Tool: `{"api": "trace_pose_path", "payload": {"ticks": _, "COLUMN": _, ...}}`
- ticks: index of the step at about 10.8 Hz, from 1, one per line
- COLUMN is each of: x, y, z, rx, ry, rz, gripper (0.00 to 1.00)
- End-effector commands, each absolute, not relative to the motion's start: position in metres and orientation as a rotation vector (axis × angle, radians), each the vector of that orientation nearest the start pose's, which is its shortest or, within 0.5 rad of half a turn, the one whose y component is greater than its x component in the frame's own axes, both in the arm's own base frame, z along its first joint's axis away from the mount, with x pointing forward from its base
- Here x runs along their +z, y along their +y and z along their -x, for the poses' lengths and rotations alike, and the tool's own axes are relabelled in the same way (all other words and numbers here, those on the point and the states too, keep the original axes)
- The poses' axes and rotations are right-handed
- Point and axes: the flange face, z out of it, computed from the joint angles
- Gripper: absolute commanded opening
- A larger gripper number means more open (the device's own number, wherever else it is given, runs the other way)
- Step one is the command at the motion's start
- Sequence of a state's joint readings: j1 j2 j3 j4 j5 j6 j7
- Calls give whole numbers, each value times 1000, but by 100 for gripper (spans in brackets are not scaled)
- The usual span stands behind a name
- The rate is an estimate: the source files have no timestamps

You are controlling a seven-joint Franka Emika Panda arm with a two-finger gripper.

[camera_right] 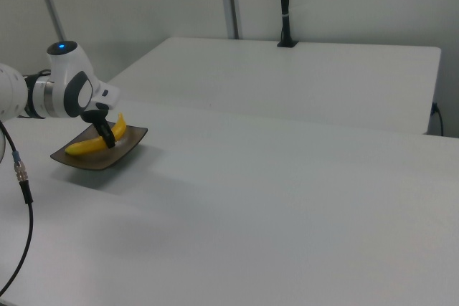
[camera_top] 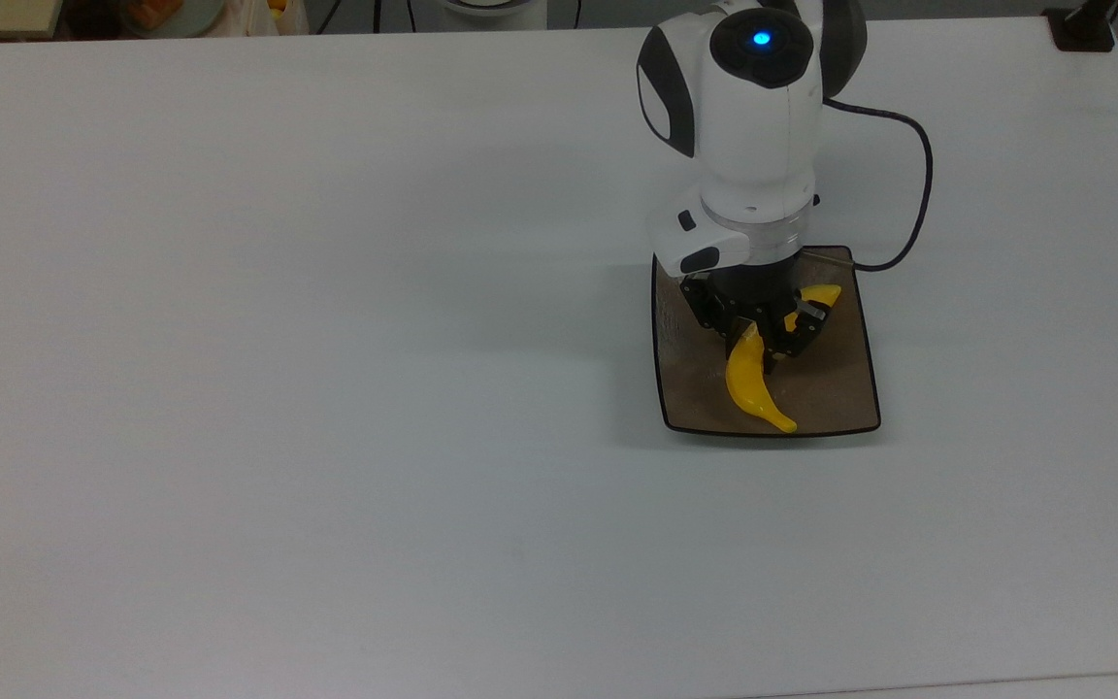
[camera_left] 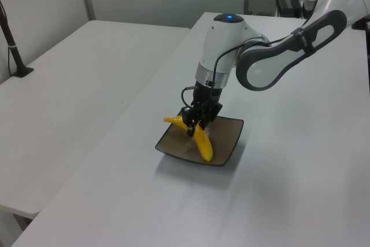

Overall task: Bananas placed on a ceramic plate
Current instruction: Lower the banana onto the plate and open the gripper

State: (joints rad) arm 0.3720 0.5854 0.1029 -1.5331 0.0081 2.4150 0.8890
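While the bananas (camera_top: 749, 385), really a single yellow fruit, sit low over the ceramic plate (camera_top: 850, 388), the gripper (camera_top: 759, 342) pinches the fruit near its middle, with one end pointing toward the plate's near edge in the top view and the other poking out past the fingers toward the top view's right. From the left view the lower end of the fruit (camera_left: 203, 146) seems to rest on or just above the dish surface (camera_left: 228, 143), though contact is hard to confirm at this angle. In the right view the fruit (camera_right: 90, 145) lies along the plate (camera_right: 129, 150) under the black fingers (camera_right: 105, 134).

The main risk I see is in the release. The lower tip lies close to the plate's near rim in the top view, so if the fingers part while the fruit is tilted, it may roll or slide on the glossy surface and end up hanging over the edge or on the white table (camera_top: 326, 388). Pressing further down could also tip or shove the shallow dish, since nothing holds it in place. Lifting away before the grip is fully slack might drag the curved fruit back off the plate.
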Motion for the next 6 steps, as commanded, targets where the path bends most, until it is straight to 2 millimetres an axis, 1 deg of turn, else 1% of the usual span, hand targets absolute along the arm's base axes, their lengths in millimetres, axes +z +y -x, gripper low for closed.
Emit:
{"api": "trace_pose_path", "payload": {"ticks": 1, "x": 343, "y": 323, "z": -650, "rx": -300, "ry": 636, "rz": 2823, "gripper": 80}}
{"api": "trace_pose_path", "payload": {"ticks": 2, "x": 343, "y": 323, "z": -650, "rx": -300, "ry": 634, "rz": 2823, "gripper": 94}}
{"api": "trace_pose_path", "payload": {"ticks": 3, "x": 344, "y": 323, "z": -650, "rx": -303, "ry": 630, "rz": 2824, "gripper": 100}}
{"api": "trace_pose_path", "payload": {"ticks": 6, "x": 343, "y": 322, "z": -650, "rx": -317, "ry": 615, "rz": 2841, "gripper": 100}}
